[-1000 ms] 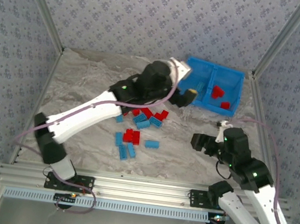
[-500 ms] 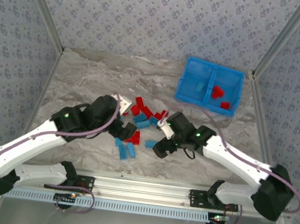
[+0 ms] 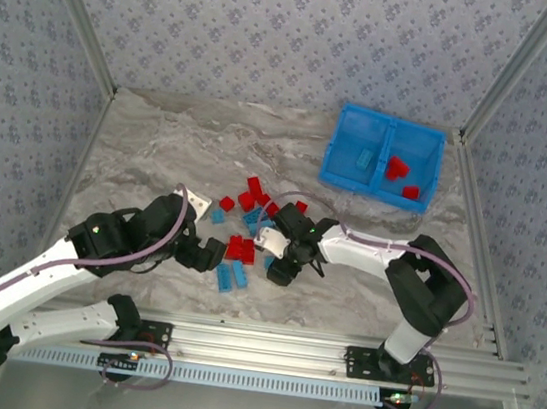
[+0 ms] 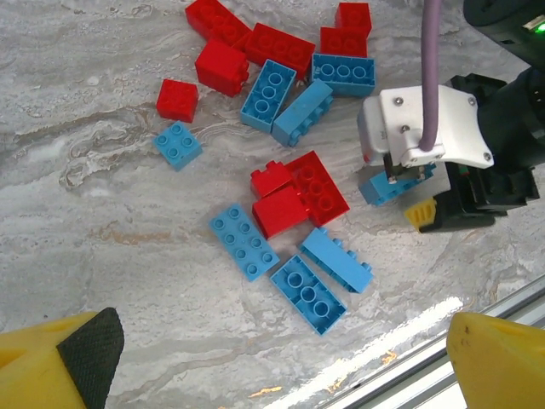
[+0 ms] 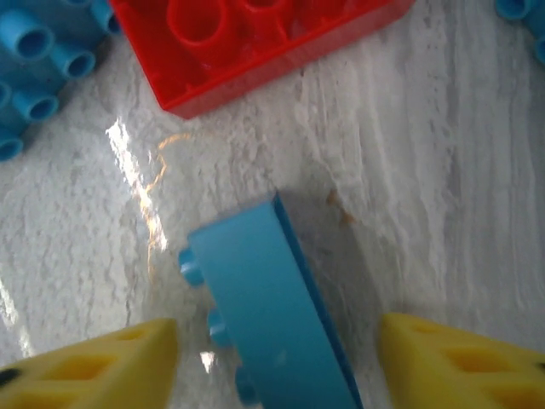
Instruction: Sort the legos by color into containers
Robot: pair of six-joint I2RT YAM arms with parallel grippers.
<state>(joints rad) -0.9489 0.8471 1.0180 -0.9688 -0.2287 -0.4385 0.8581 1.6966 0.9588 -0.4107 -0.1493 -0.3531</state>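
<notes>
Red and light blue legos (image 3: pixel 240 249) lie scattered mid-table. My right gripper (image 3: pixel 280 269) is down at the pile's right edge. In the right wrist view it (image 5: pixel 277 366) stands open astride a light blue brick (image 5: pixel 272 315) lying on its side, with a gap at each yellow finger (image 5: pixel 111 366). My left gripper (image 3: pixel 211 254) hangs at the pile's left, wide open (image 4: pixel 277 375) with nothing between its fingers, above several blue and red bricks (image 4: pixel 302 192). The containers are a blue bin (image 3: pixel 356 188) at the back right.
The bin's left compartment holds a blue brick (image 3: pixel 363 160) and its right one holds red bricks (image 3: pixel 396 167). Patterned walls and metal posts close in the table. A metal rail (image 3: pixel 255 343) runs along the near edge.
My right arm swung from the right side to the pile and lowered over a blue brick, its jaws narrowing. My left arm drew back from the bin to the pile's left.
</notes>
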